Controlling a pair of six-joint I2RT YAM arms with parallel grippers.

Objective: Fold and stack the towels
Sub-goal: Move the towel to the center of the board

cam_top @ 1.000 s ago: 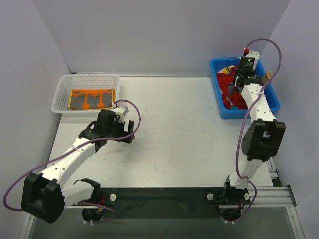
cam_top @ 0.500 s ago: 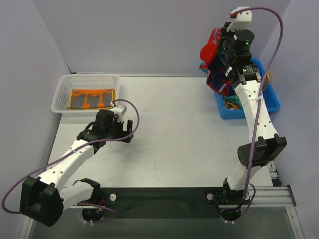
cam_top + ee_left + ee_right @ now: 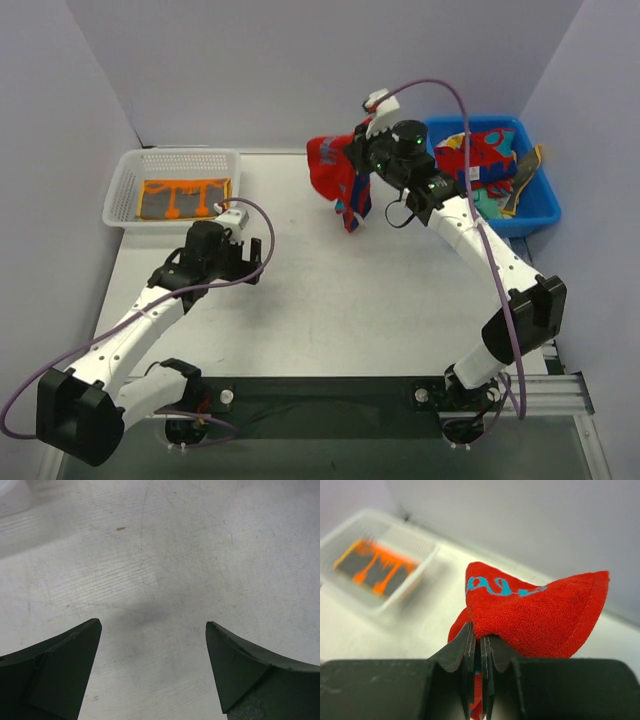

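Note:
My right gripper [image 3: 352, 158] is shut on a red towel with blue and teal shapes [image 3: 330, 178] and holds it hanging in the air over the far middle of the table; in the right wrist view the towel [image 3: 535, 615] bunches above the closed jaws [image 3: 480, 645]. A dark grey towel with orange marks [image 3: 183, 197] lies folded in the white mesh basket [image 3: 128, 168]. More towels [image 3: 487, 155] lie in the blue bin [image 3: 541, 205]. My left gripper [image 3: 252, 262] is open and empty, just above the bare table [image 3: 150, 585] at the left.
The white basket also shows blurred in the right wrist view [image 3: 380, 570]. Walls close in the table at the back and both sides. A black rail [image 3: 330, 392] runs along the near edge.
My right arm has lifted the red towel out of the blue bin and swung it left over the table. My left arm has barely moved.

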